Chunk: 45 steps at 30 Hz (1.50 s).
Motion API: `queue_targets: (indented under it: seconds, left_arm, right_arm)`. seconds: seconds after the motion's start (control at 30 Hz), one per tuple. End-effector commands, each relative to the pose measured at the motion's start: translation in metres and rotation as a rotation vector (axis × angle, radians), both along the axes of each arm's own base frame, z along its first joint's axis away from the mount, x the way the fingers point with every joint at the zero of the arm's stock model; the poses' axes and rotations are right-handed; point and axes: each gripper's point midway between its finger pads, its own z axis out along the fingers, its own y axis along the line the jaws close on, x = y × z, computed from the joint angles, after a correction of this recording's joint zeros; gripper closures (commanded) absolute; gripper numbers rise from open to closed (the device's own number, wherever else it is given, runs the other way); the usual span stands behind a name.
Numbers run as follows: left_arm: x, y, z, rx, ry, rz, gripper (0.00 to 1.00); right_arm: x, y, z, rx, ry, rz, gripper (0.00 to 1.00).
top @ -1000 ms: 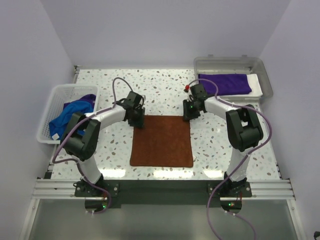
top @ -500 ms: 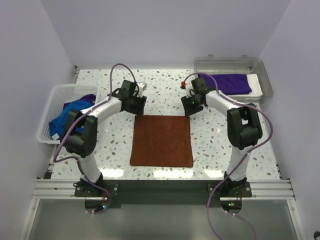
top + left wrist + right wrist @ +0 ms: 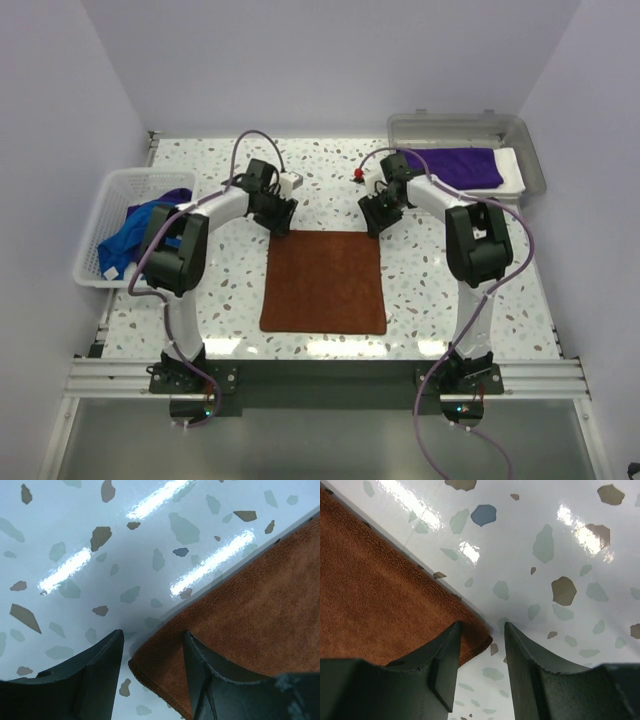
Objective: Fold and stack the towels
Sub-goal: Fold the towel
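Observation:
A brown towel (image 3: 323,282) lies flat in the middle of the table. My left gripper (image 3: 276,214) is at its far left corner, open, with the corner (image 3: 150,662) lying on the table between the fingers (image 3: 100,672). My right gripper (image 3: 377,217) is at the far right corner, open, with that corner (image 3: 479,641) between its fingers (image 3: 445,652). Neither gripper is closed on the cloth. In the wrist views the left gripper (image 3: 152,647) and the right gripper (image 3: 481,636) both sit low over the table.
A white basket (image 3: 105,205) at the left edge holds crumpled blue and purple towels (image 3: 140,225). A clear bin (image 3: 530,165) at the far right holds a folded purple towel (image 3: 450,167) on something white.
Both grippers drew back from the towel's far edge, turned at the wrist, and have come down again at its far corners. The towel has not moved.

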Motion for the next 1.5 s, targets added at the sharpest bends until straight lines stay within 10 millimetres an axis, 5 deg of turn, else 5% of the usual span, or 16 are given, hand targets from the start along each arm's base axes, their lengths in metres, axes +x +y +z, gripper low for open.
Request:
queue_targets:
  seconds: [0.0, 0.17, 0.4, 0.87, 1.33, 1.47]
  left_arm:
    - [0.005, -0.011, 0.008, -0.054, -0.01, -0.084, 0.44]
    - [0.001, -0.007, -0.001, -0.029, 0.024, -0.096, 0.48]
    - [-0.01, 0.0, -0.008, -0.011, 0.071, -0.109, 0.52]
    - [-0.015, 0.041, -0.014, 0.113, 0.087, 0.014, 0.58]
    - [-0.027, 0.023, -0.024, 0.028, 0.144, -0.033, 0.58]
    - [-0.031, 0.023, -0.029, 0.04, 0.161, -0.03, 0.66]
  right_arm:
    - [-0.001, 0.009, 0.003, 0.04, 0.012, 0.076, 0.56]
    - [-0.008, 0.006, -0.012, 0.024, 0.058, 0.093, 0.6]
    - [-0.014, -0.001, -0.024, -0.004, 0.091, 0.096, 0.94]
    - [-0.012, -0.006, -0.022, -0.027, 0.072, 0.096, 1.0]
    - [-0.011, -0.005, -0.02, -0.028, 0.063, 0.095, 1.0]
    - [-0.011, -0.005, -0.019, -0.031, 0.061, 0.096, 1.0]
